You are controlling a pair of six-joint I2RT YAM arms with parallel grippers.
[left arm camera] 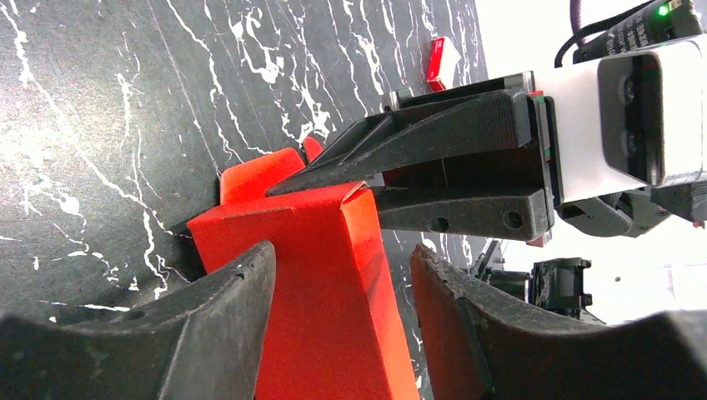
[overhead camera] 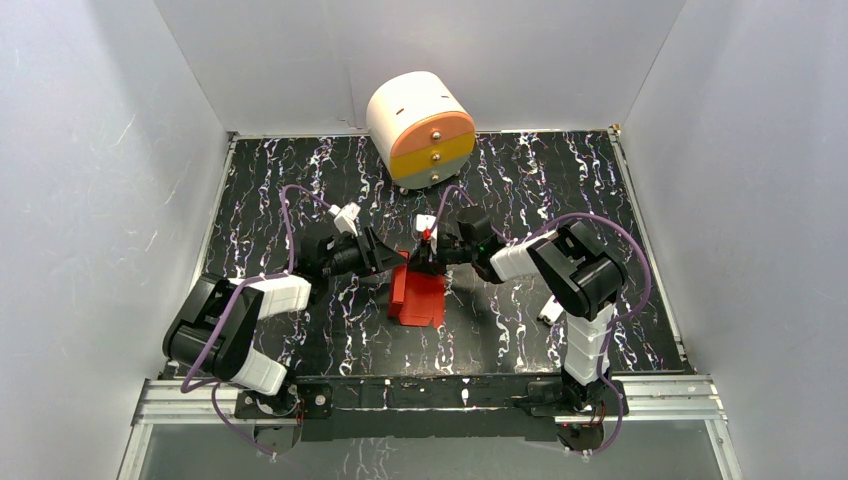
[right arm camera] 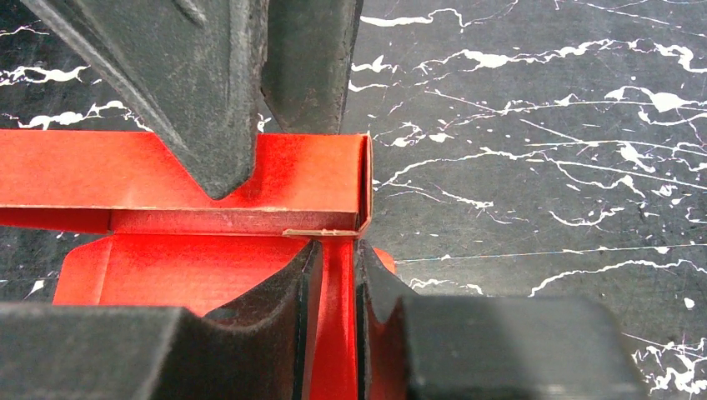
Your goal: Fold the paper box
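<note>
Red card logged: find paper box [overhead camera: 418, 297] at centre of worktop [overhead camera: 520, 330]; see right end effector [right arm camera: 335, 258] slightly open around one flap, left end effector [left arm camera: 342, 267] spread wide astride box body, clasping nothing.

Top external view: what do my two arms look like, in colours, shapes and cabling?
The left arm and right arm are both black with white shell segments, and each trails a looping purple cable. The jaws are matte black and wedge-shaped, with ribbed outer faces. The right wrist carries a white camera housing with a small red part below it.
</note>
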